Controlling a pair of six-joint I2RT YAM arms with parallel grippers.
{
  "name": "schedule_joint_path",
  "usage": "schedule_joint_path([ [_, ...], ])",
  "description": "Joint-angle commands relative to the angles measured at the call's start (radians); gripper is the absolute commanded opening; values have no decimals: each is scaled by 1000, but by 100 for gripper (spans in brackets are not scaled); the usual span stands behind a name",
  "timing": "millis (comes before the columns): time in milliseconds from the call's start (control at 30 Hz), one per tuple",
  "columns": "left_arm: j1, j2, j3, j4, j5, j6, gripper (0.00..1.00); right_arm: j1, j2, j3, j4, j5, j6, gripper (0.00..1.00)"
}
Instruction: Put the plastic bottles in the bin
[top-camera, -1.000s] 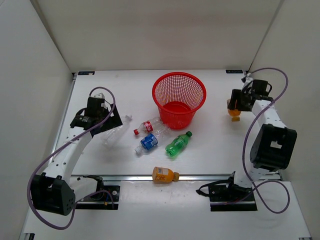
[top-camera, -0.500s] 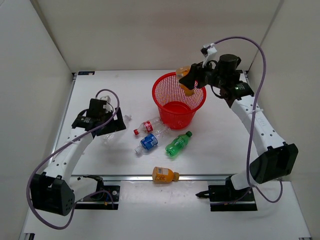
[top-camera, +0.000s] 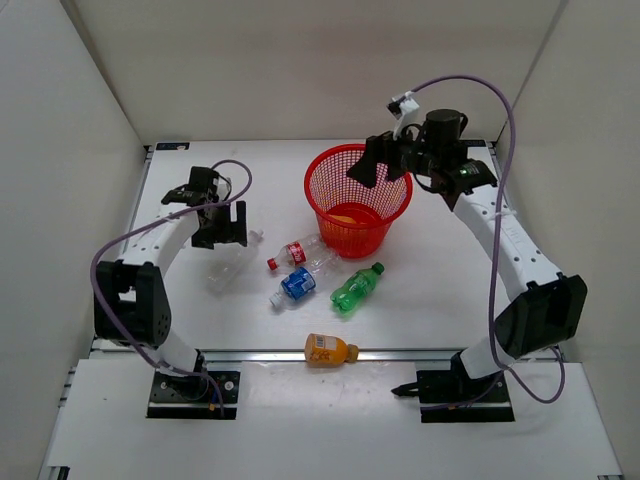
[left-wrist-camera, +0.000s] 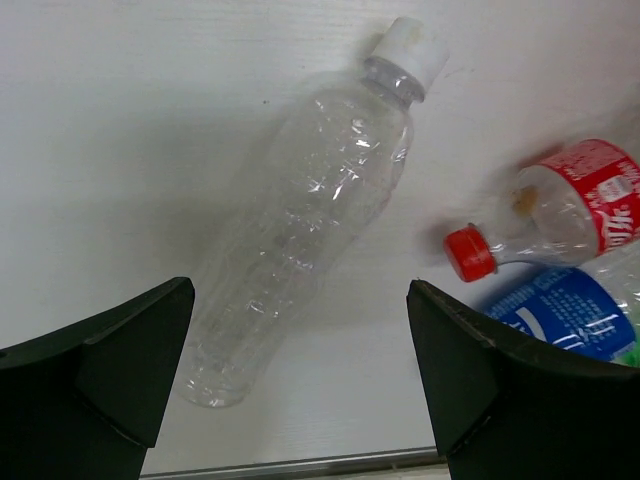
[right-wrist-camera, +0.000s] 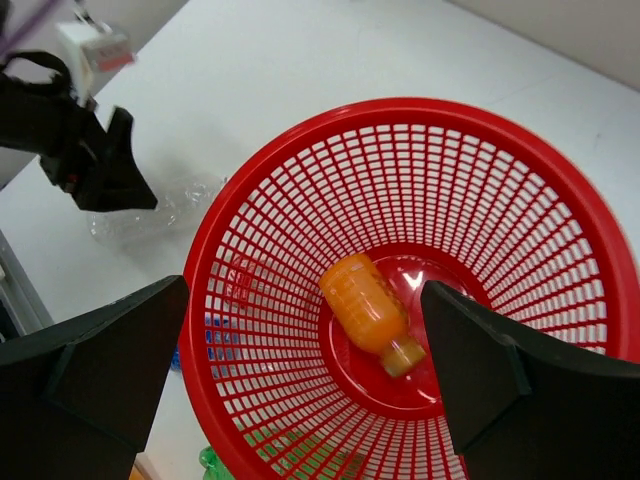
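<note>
orange bottle (right-wrist-camera: 362, 305) now dropped into the bin (right-wrist-camera: 520, 200) under your right gripper (right-wrist-camera: 305, 295), wide open, empty; left gripper (left-wrist-camera: 300, 290) too; five bottles (top-camera: 357, 287) outside.

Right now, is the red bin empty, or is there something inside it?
Not empty. In the right wrist view, one orange-filled bottle lies on its side on the base of the bin.

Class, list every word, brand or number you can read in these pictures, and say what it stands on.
Nothing can be read in full.
Red-label bottle: white lettering, blurred and cut off.
Blue-label bottle: white script, unreadable.
Labelled orange bottle: print too small.
</note>
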Motion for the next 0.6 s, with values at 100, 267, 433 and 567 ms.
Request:
schedule_joint_path([
  [100,7,62,-70,35,93,74,99,-83,-155,-90,18,7,2,100],
  [267,-9,72,-121,86,70,50,99,-200,-319,-261,32,13,75,99],
  [433,-31,113,-124,75,-29,50,98,-371,-509,-471,32,-21,113,99],
  [567,-53,142,-104,73,-37,37,77,-436,-612,-579,-32,50,117,99],
])
